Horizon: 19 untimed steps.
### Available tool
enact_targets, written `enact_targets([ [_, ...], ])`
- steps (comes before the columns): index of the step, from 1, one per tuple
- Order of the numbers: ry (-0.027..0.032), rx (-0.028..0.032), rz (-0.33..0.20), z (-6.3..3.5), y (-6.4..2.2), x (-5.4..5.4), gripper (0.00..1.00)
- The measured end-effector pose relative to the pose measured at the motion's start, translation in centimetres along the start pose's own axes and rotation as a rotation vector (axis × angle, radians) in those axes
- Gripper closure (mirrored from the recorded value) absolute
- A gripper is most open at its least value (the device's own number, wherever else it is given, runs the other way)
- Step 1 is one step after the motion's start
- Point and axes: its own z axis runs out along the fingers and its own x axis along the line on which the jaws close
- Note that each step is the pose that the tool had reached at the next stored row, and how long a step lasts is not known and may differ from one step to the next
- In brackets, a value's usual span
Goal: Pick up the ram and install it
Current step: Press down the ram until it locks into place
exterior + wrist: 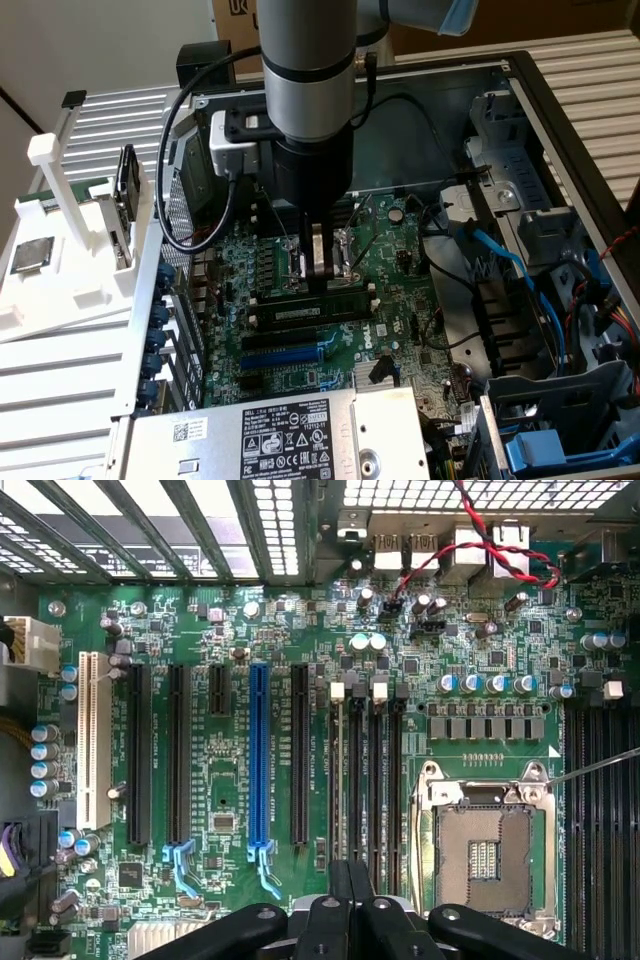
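The gripper [322, 262] stands low over the motherboard [300, 330], with the drive cage [520, 200] well off to the right and the arm's own black camera cable [175, 200] looping beside it

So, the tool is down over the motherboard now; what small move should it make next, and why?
Probably a short, straight push downward. In the exterior view the tool stands upright over the middle of the ram, which lies along a memory slot of the motherboard. Whether it is fully seated I cannot tell, so a small vertical press seems safer than a sideways move.
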Motion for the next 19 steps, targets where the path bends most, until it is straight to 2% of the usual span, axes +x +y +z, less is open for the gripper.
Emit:
enact_targets([
  [19,0.0001,0.0001,0.0,0.66,0.16,-0.27,0.88],
])
